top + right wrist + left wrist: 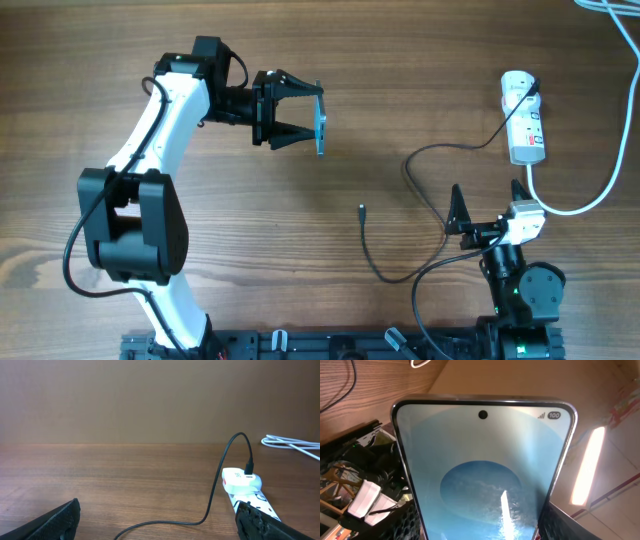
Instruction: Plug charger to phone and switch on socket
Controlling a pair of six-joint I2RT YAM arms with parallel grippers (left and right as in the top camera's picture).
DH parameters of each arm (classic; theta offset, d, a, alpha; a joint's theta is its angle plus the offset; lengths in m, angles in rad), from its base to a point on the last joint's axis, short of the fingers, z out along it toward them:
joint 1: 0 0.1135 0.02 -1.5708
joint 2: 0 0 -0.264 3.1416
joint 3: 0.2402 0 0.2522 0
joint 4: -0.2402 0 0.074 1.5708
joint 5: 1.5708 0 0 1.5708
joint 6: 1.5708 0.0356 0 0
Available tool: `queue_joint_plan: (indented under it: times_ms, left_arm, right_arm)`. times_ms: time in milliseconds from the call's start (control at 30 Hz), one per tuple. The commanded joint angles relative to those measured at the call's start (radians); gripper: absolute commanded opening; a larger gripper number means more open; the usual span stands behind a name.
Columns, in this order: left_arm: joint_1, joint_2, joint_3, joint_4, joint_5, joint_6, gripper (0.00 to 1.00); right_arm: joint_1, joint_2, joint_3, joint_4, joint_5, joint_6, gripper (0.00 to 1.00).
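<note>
The table (420,60) is matt brown wood with a lengthwise grain. The phone (485,475) is a flat slab with rounded corners and a thin metallic rim. Its glossy pale-blue screen carries a darker blue disc, and a round punch-hole lens sits near the 12 o'clock edge.

The left gripper (312,118) is clamped on the phone. Its black, stippled fingers (555,522) press the two long edges, entering the left wrist view at 5 and 7 o'clock. From overhead we see the phone edge-on at the fingertips, at 3 o'clock from the gripper body and at 12 o'clock from the table centre.

The socket (524,120) is a smooth white plastic oblong with red markings, lying at 2 o'clock on the table. The charger (425,155) is a thin, limp black cable. It enters the socket near the 12 o'clock end and loops across the wood. Its small dark plug tip (362,209) rests near the table centre, at 5 o'clock from the phone and well apart from it. A thick white cable (590,205) leaves the socket's 6 o'clock end and curves away toward 3 o'clock.

The right gripper (487,203) has its rough black fingers (57,520) spread wide, gripping nothing. A stretch of the charger lies on the wood to the left of them. The plug tip lies at 9 o'clock from this gripper, well apart. The socket lies at 1 o'clock, near but not touching.
</note>
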Motion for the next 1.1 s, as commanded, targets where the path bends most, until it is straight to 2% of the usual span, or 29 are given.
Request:
queue_joint_plan:
  times_ms: [0, 300, 367, 433, 600, 700, 733, 933, 1000, 1067]
  left_arm:
    - [-0.001, -0.034, 0.001, -0.001, 0.056, -0.002, 0.6]
    - [-0.001, -0.034, 0.001, -0.001, 0.057, -0.002, 0.59]
    - [-0.001, -0.034, 0.001, -0.001, 0.056, -0.002, 0.6]
    - [-0.001, -0.034, 0.001, -0.001, 0.056, -0.002, 0.59]
    - [-0.001, -0.034, 0.001, -0.001, 0.056, -0.002, 0.59]
    - [-0.001, -0.034, 0.001, -0.002, 0.056, -0.002, 0.59]
    - [-0.001, -0.034, 0.001, -0.002, 0.056, -0.003, 0.59]
    - [-0.001, -0.034, 0.001, -0.001, 0.056, -0.002, 0.59]
    - [-0.001, -0.034, 0.001, -0.001, 0.056, -0.002, 0.59]
    - [-0.001, -0.034, 0.001, -0.001, 0.056, -0.002, 0.59]
  right_arm:
    - [-0.005, -0.009, -0.001, 0.003, 0.013, -0.013, 1.0]
    - [-0.005, -0.009, -0.001, 0.004, 0.014, -0.013, 1.0]
    - [-0.004, -0.009, -0.001, 0.005, -0.008, 0.034, 1.0]
    - [-0.004, -0.009, -0.001, 0.013, -0.085, 0.227, 1.0]
    - [-0.004, -0.008, -0.001, 0.03, -0.297, 0.924, 1.0]
    - [-0.005, -0.008, -0.001, 0.037, -0.308, 1.245, 1.0]
    - [-0.004, -0.008, -0.001, 0.055, -0.32, 1.279, 1.0]
    - [-0.005, -0.007, 0.014, 0.33, -0.373, 1.154, 1.0]
    - [-0.005, -0.002, 0.063, 0.329, -0.373, 1.081, 1.0]
    - [-0.005, 0.023, 0.146, 0.231, -0.369, 0.953, 0.99]
